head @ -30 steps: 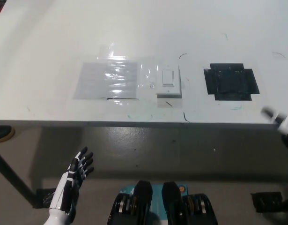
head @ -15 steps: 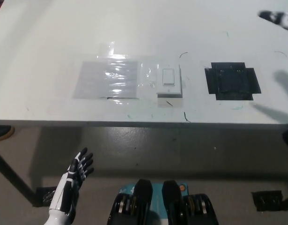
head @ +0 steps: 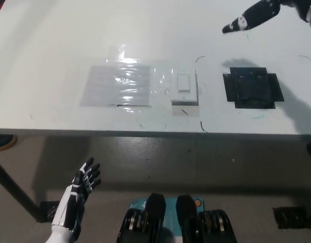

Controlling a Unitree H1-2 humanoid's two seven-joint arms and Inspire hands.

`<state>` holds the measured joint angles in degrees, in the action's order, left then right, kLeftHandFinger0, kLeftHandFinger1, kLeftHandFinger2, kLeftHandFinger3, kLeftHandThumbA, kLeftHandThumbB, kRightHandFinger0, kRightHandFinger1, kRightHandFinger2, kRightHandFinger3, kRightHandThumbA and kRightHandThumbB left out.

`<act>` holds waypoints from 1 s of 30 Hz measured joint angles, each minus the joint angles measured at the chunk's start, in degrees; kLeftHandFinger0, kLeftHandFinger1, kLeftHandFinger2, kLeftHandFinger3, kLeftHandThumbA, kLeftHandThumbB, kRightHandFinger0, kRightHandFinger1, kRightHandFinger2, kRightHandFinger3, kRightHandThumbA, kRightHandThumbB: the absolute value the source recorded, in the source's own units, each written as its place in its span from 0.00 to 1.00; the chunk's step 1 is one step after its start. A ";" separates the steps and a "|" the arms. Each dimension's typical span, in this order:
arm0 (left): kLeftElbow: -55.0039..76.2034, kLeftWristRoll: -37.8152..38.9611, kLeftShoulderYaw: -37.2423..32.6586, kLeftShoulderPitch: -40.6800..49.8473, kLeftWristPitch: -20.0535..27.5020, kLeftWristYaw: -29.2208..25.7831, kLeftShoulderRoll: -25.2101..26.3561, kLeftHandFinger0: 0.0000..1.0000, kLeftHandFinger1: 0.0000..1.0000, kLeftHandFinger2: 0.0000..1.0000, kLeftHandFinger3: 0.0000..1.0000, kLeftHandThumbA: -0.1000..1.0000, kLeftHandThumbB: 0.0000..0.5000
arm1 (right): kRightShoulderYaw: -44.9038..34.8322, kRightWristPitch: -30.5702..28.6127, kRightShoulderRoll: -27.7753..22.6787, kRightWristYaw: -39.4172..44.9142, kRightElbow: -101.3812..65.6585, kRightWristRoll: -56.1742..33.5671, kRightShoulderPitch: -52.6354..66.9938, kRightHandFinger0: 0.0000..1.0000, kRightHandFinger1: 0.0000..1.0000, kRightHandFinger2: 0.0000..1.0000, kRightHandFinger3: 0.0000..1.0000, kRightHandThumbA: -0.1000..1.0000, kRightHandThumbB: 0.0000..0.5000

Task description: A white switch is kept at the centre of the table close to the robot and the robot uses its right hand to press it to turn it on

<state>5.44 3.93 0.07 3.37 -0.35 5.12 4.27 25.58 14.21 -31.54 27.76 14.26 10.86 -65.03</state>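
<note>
while right hand (head: 256,16) hovers apart | white rectangular switch (head: 184,87) flat on table (head: 54,45)

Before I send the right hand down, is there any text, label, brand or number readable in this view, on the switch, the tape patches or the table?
None can be read.
Switch: plain white plate and rocker, no visible marking.
Clear tape patch: only glare, no print.
Black tape patch: no print.
Table: a few thin pen-like squiggles, not letters or numbers.
Right hand and left hand: no lettering visible.
</note>
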 measured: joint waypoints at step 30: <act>0.34 0.15 0.01 -0.25 0.01 0.16 0.05 1.00 1.00 1.00 1.00 1.00 0.07 | 10.06 -6.85 12.33 3.27 19.52 13.59 -0.39 1.00 1.00 1.00 1.00 1.00 0.64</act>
<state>5.78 4.08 0.08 3.12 -0.34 5.28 4.32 35.65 7.36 -19.20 31.03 33.78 24.45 -65.42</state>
